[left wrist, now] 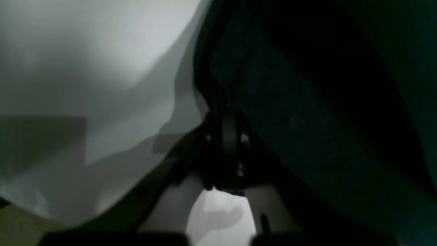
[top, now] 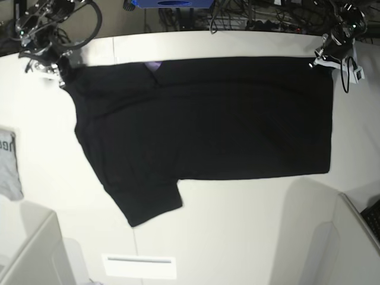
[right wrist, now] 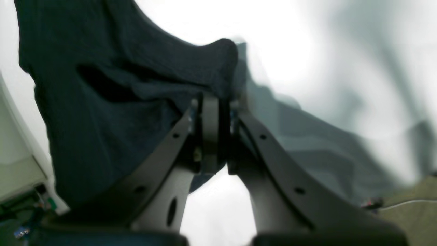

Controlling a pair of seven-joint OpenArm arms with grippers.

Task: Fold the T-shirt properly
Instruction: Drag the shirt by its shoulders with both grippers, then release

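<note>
The black T-shirt lies spread plain side up on the white table, with one sleeve pointing toward the front left and a sliver of purple at the far edge. My left gripper is at the shirt's far right corner; in the left wrist view it is shut on black cloth. My right gripper is at the shirt's far left corner; in the right wrist view it is shut on a bunched edge of the cloth.
A small grey garment with lettering lies at the table's left edge. A white rectangular strip sits near the front edge. Pale bins stand at the front left and front right. Cables and equipment line the back.
</note>
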